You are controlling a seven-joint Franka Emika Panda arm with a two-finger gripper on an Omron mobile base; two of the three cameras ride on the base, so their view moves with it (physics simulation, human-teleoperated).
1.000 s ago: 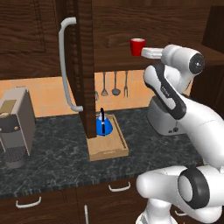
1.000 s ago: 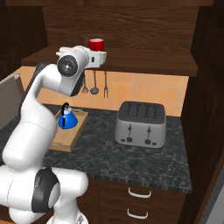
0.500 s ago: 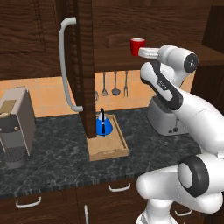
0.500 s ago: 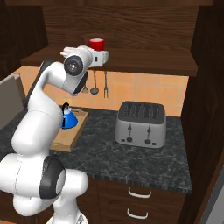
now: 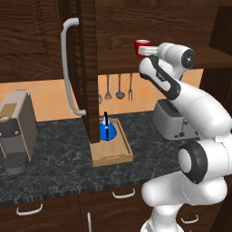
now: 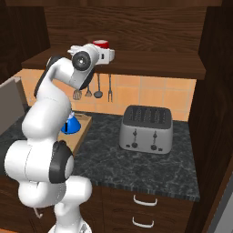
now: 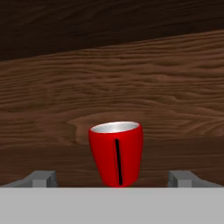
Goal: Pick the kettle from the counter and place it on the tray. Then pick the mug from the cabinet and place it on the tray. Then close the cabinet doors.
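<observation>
The red mug stands upright on the cabinet shelf, its handle facing the hand camera. My gripper is open, its two fingertips spread wide on either side of the mug's base and apart from it. From the base views, the mug sits just beyond the gripper at shelf height. The blue kettle stands in the wooden tray on the dark counter.
An open cabinet door with a long grey bar handle hangs over the tray's left side. A coffee machine is at the left, a toaster at the right. Utensils hang on the orange backsplash.
The arm has straightened slightly and carried the hand a little closer to the mug on the shelf. Kettle, tray and door are unmoved.
</observation>
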